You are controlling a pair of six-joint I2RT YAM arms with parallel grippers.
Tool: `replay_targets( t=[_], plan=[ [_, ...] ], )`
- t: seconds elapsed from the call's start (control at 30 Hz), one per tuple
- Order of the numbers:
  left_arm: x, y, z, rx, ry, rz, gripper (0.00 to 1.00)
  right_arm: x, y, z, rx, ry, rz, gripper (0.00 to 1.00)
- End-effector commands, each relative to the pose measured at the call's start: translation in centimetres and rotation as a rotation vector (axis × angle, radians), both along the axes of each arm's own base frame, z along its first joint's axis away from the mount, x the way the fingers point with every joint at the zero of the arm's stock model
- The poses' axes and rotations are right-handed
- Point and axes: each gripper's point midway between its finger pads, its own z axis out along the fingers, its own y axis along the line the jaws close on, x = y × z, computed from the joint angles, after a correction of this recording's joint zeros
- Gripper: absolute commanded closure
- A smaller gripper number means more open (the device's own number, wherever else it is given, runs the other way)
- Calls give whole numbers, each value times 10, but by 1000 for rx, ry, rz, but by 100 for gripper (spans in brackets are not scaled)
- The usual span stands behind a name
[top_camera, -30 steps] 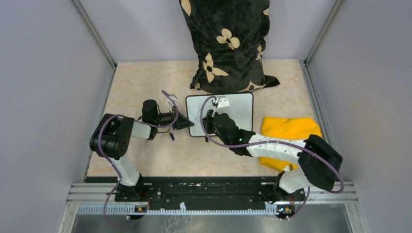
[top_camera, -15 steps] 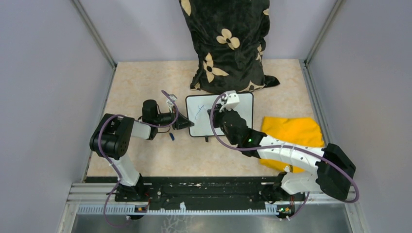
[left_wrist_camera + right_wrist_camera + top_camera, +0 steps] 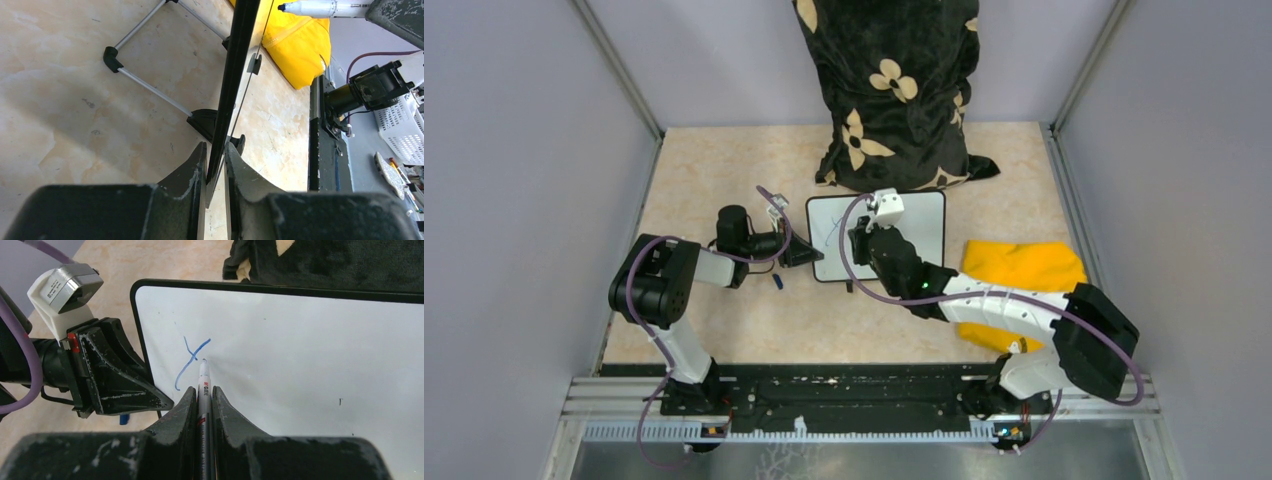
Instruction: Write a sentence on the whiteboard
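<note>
Beige tabletop (image 3: 724,180) is holding the whiteboard (image 3: 919,225) centrally; left gripper (image 3: 215,150) is clamping its edge; right gripper (image 3: 204,392), pinching the marker (image 3: 204,377), is swinging back onto the sentence (image 3: 192,360), just one blue letter so far.

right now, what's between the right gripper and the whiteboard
A white marker: the right gripper is shut on it, and its tip sits at the whiteboard beside the blue stroke. The right wrist view shows this.
</note>
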Motion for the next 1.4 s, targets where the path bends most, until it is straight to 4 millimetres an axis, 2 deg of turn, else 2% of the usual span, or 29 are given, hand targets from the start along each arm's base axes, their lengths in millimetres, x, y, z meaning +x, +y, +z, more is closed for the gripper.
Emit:
replay_targets(
  t=[0.0,0.4,0.83,1.07,1.37],
  plan=[
    [2,-1,-2,8,-9,-7,79,14,5,30,61,-57,-29,100],
    [2,-1,-3,9,-9,-8,79,13,5,8,19,-15,-25,100],
    [2,-1,-3,10,-9,-8,79,4,-14,-11,-20,17,-47,100],
    [2,-1,-3,11,-6,-8,79,4,-22,-9,-18,11,-67,100],
    [2,-1,-4,11,-5,-8,79,11,-24,10,0,-29,-86,100]
  ],
)
